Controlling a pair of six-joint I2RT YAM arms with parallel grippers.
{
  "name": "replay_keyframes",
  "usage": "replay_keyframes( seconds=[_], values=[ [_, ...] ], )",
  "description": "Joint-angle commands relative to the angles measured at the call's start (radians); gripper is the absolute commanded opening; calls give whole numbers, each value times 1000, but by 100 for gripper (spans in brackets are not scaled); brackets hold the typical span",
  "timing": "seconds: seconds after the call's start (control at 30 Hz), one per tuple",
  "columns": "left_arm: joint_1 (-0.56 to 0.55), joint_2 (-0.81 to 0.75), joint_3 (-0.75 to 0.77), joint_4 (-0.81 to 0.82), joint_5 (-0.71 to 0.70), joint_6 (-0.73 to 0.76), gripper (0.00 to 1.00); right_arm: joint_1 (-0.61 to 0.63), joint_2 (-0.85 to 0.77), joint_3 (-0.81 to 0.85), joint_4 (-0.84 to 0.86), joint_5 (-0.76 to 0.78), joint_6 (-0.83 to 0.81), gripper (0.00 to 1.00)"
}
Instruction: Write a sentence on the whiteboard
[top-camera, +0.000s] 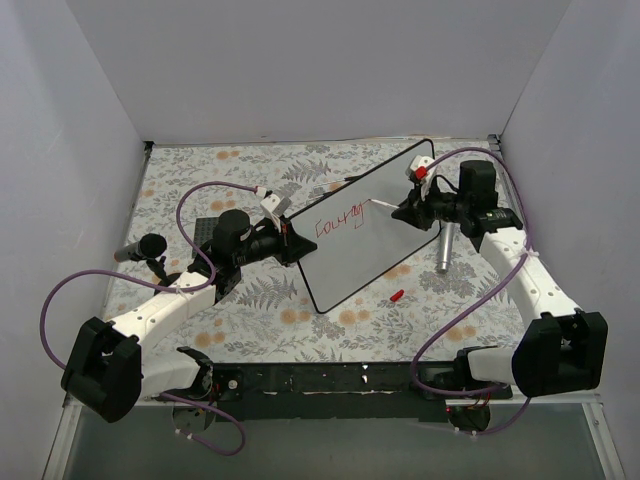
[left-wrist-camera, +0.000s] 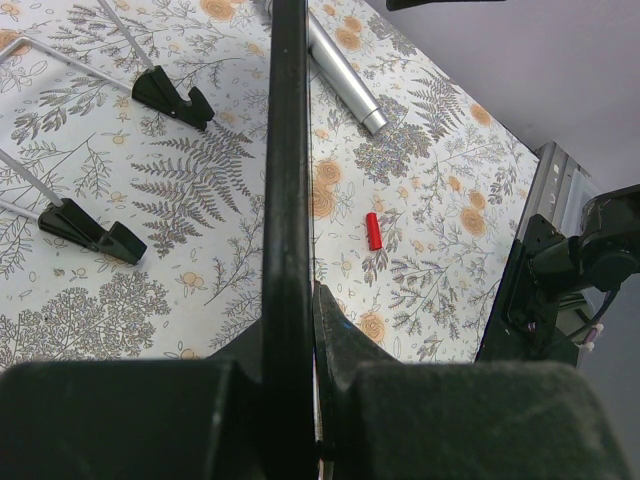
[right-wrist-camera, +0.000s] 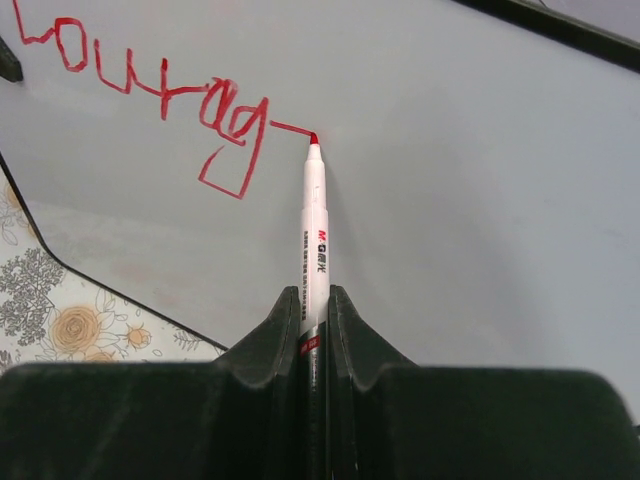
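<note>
The whiteboard (top-camera: 385, 250) lies slanted in the middle of the floral table. Red handwritten letters of the sentence (top-camera: 338, 222), reading roughly "Courag", run along its upper left part; they also show in the right wrist view (right-wrist-camera: 150, 90). My left gripper (top-camera: 291, 243) is shut on the board's left black rim (left-wrist-camera: 288, 150), seen edge-on in the left wrist view. My right gripper (top-camera: 405, 210) is shut on a white red-tipped marker (right-wrist-camera: 315, 230). The marker's tip touches the board (right-wrist-camera: 450, 200) at the end of a short stroke right after the "g".
A red marker cap (top-camera: 397, 296) lies on the cloth near the board's lower right edge, also in the left wrist view (left-wrist-camera: 373, 230). A silver cylinder (top-camera: 443, 250) lies under the right arm. A black cylinder (top-camera: 140, 248) lies at the left. White walls enclose the table.
</note>
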Motion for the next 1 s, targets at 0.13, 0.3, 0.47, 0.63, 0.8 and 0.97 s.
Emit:
replay_keyframes(
  seconds=[0.13,0.3,0.47,0.63,0.8,0.97],
  values=[
    [-10,-12,21,-7,42,50,0,-36,7,54,56,2,24,1],
    [-10,-10,22,-9,42,50,0,-34,20,69,52,-16,32,1],
    [-10,-6,25,-7,42,50,0,-25,27,74,50,-32,33,1],
    [-10,-3,25,-7,42,49,0,1,32,74,38,-39,26,1],
    [-10,-3,27,-9,42,49,0,16,30,61,15,-41,6,1],
    [-10,-4,27,-9,40,50,0,15,17,34,-2,-27,-14,1]
  ],
)
